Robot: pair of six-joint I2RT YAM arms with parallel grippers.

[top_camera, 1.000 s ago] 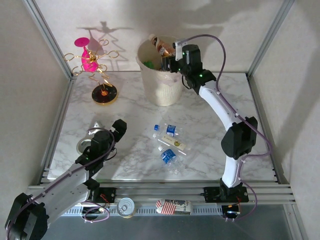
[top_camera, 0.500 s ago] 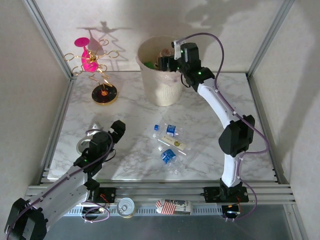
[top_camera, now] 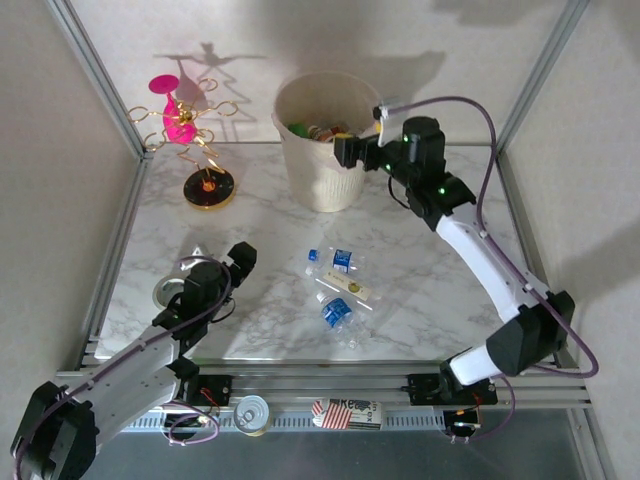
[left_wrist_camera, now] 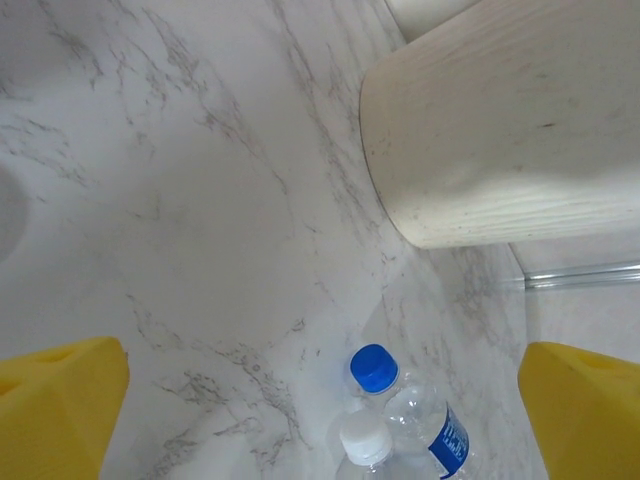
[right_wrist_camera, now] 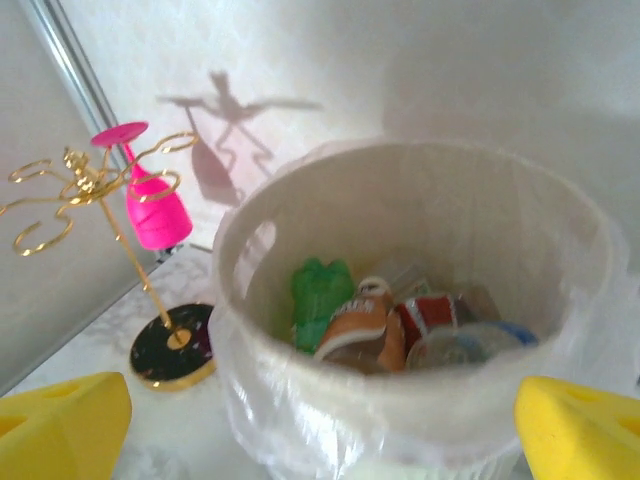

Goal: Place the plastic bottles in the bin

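Jaws spread and empty, the right gripper (top_camera: 345, 150) hangs beside the rim of the bin (top_camera: 325, 190), where several plastic bottles (right_wrist_camera: 365, 325) already lie. In front of the bin, about three loose bottles (top_camera: 337, 313) await collection near the left gripper (top_camera: 242, 257), likewise parted and empty.

Three loose bottles (top_camera: 342, 260), one bin (top_camera: 325, 188), one ornament stand (top_camera: 209, 187).

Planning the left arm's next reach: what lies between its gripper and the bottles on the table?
Nothing: bare table between left gripper and bottles, top view.
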